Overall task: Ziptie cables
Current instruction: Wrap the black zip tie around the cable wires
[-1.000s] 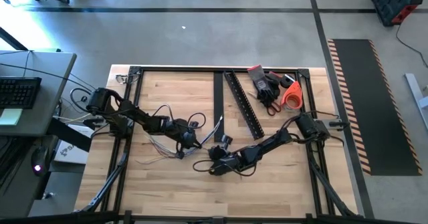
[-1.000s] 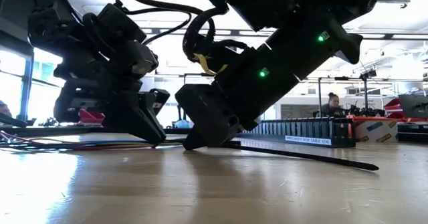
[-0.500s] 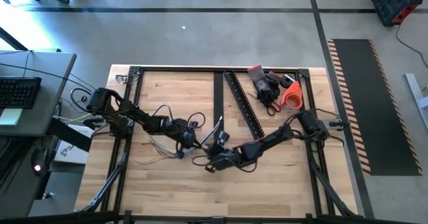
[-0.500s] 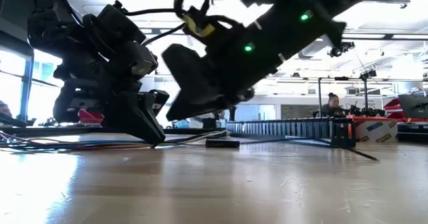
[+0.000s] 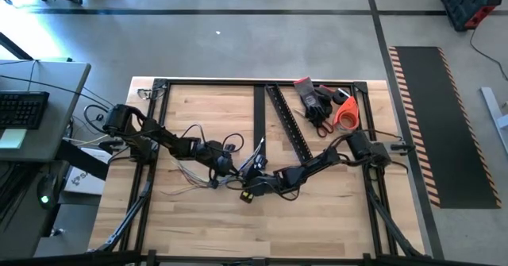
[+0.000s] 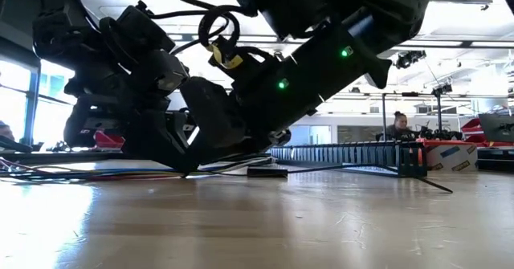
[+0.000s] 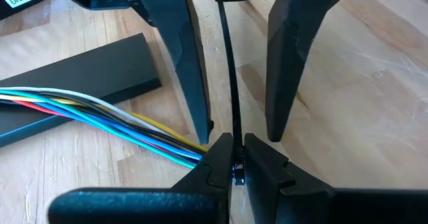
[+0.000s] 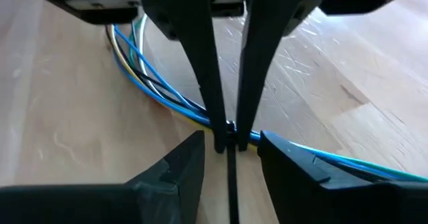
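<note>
Left gripper (image 7: 233,158) pinches zip tie (image 7: 227,77) at cables (image 7: 100,114) mid-table; right gripper (image 8: 231,150) stands parted astride tie tail. We judge tie looped round bundle; cinching left, trimming too

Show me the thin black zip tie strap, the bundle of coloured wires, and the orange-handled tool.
Thin black zip tie strap (image 7: 227,70), left wrist view, mid-length of the strap.
Bundle of coloured wires (image 7: 87,114), left wrist view, middle of the bunch.
Orange-handled tool (image 5: 346,113), high view, orange handle.
</note>
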`<state>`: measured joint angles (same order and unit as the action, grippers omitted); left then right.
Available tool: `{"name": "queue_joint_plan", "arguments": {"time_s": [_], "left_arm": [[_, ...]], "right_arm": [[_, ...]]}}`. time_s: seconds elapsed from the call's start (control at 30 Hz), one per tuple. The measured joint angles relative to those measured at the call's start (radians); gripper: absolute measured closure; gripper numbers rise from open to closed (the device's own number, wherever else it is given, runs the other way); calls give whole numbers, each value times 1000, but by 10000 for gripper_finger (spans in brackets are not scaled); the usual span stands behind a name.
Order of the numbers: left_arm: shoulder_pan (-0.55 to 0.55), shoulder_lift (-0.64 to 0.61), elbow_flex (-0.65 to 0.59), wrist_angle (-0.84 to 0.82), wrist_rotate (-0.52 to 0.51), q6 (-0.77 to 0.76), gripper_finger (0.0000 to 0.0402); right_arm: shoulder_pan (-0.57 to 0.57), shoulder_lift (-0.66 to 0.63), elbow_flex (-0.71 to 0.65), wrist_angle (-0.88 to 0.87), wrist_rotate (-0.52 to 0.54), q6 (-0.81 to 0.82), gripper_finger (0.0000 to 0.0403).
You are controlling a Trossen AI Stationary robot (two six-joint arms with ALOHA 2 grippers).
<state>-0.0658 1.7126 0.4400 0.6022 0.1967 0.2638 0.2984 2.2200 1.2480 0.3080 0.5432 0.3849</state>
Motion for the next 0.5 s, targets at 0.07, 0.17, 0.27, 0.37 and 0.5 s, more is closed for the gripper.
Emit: {"name": "queue_joint_plan", "arguments": {"time_s": [0.07,0.17,0.27,0.37,0.5], "left_arm": [[0,0,0,0,0,0,392],[0,0,0,1,0,0,392],[0,0,0,2,0,0,392],[0,0,0,3,0,0,392],[0,0,0,3,0,0,392]], "right_arm": [[0,0,0,-11,-3,0,280],[-3,0,0,-24,-3,1,289],[-9,0,0,-36,-8,19,298],[-16,0,0,-44,-37,21,310],[-19,8,0,-47,-65,17,327]]}}
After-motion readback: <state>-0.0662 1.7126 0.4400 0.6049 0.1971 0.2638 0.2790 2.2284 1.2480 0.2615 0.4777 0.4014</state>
